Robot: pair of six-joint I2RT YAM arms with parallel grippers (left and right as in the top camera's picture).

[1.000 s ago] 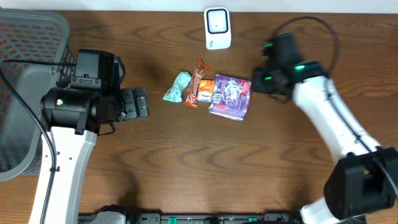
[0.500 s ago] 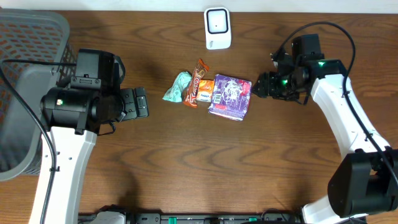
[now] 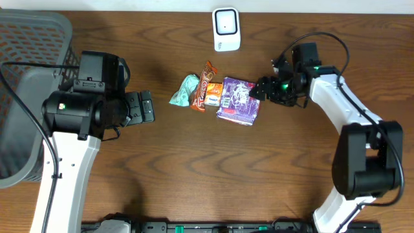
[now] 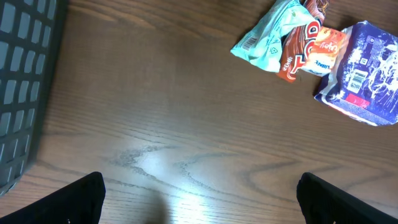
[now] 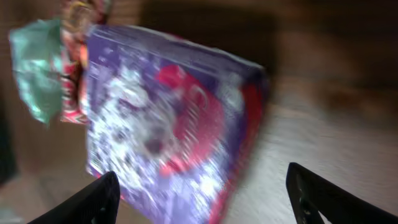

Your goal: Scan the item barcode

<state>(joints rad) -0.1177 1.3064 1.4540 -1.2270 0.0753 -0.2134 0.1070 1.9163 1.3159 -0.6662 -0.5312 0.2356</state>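
Brown wood surface w/ white scanner [image 3: 226, 29] at far edge, grey basket [image 3: 39, 29] on left. We see purple pack [image 3: 240, 102] lying flat mid-surface, touching orange bar [image 3: 207, 90]; teal wrapper [image 3: 186, 90] just beside that. Right hand [image 3: 259, 90] at pack's right edge, fingers apart, not clamped. Left hand [image 3: 147, 107] also apart, holding nothing, left of the items.

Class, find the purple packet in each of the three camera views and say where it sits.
Overhead: purple packet just right of centre, in the upper half.
Left wrist: purple packet at the top right edge.
Right wrist: purple packet fills the middle, blurred.
Shared landmark: mint-green wrapper, visible in all three views.
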